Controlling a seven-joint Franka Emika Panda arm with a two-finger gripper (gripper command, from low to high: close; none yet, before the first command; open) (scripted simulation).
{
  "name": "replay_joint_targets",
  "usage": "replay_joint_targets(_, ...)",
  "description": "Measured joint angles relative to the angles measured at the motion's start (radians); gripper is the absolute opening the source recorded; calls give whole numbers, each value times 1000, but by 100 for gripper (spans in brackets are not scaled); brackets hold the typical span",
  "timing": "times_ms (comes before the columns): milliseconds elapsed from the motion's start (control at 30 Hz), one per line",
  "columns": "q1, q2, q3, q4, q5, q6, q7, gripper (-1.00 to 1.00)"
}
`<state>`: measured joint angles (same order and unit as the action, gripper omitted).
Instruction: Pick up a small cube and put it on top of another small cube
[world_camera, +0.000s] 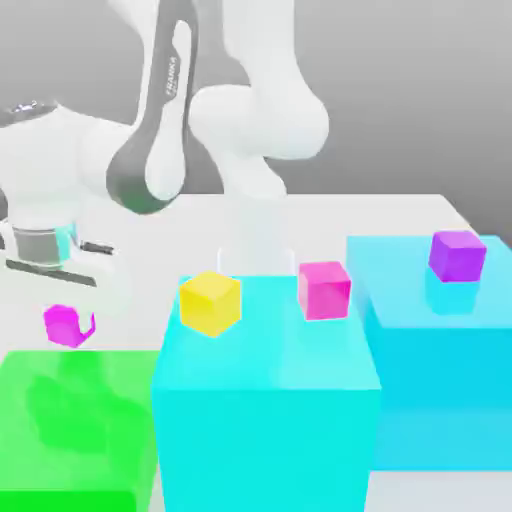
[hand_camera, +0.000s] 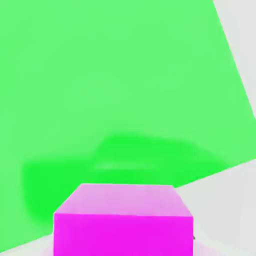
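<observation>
The small magenta cube hangs in the air over the big green block on the exterior view's left. My gripper is shut on it from above, and a thin finger edge shows on the cube's right side. In the hand view the same magenta cube sits close to the camera, with the green block's top and a dark shadow below it. A lighter hot-pink small cube rests on the cyan block in the middle.
A yellow small cube also sits on the cyan block, nearer the green one. A violet small cube stands on the light-blue block at the exterior view's right. The arm's white links rise behind the blocks.
</observation>
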<state>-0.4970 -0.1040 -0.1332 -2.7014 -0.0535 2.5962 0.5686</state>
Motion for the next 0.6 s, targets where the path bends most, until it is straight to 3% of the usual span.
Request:
replay_joint_targets(500, 194, -308, 277, 224, 124, -527, 416, -100)
replay_joint_targets(600, 201, -283, 298, 178, 134, -456, 435, -100)
